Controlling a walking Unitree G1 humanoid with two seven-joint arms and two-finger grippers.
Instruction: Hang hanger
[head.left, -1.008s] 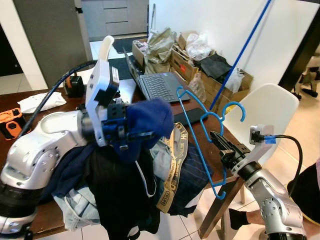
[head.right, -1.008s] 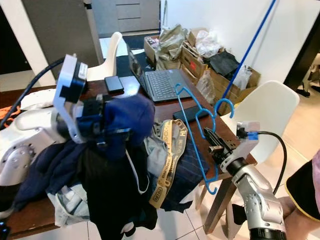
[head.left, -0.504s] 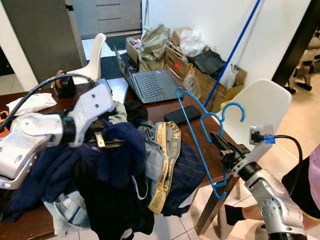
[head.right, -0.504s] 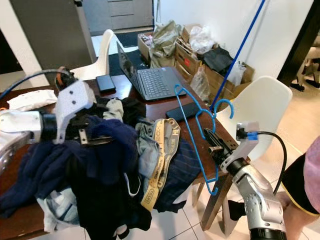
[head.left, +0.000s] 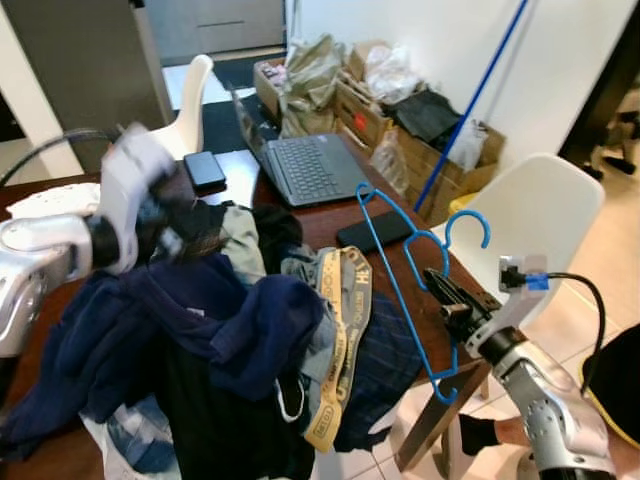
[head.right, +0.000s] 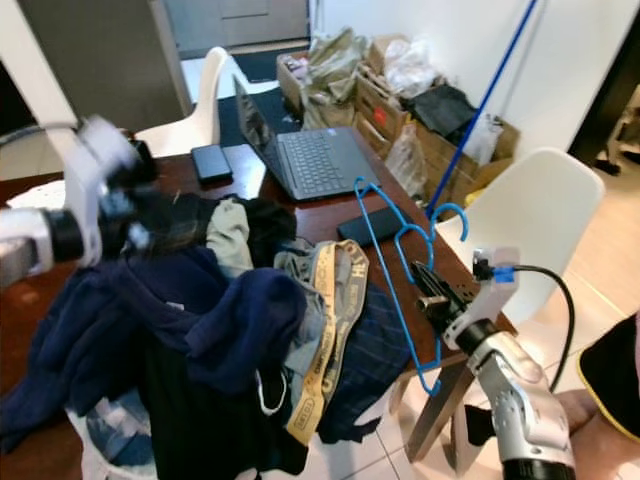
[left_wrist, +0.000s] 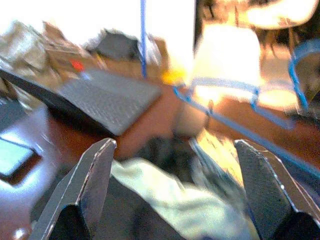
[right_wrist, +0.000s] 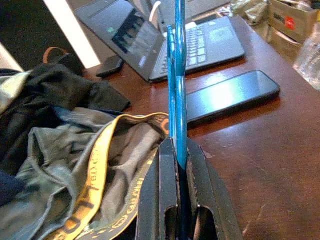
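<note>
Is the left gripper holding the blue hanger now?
No, the right gripper clamps the blue hanger; the left gripper is open above the clothes.

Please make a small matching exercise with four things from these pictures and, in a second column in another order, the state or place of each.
1. blue hanger
2. laptop
3. black phone
4. left gripper

a. lies flat on the table, by the hanger
b. open, above the clothes
c. clamped in the right gripper
d. lid open

Pairs: 1-c, 2-d, 3-a, 4-b
</note>
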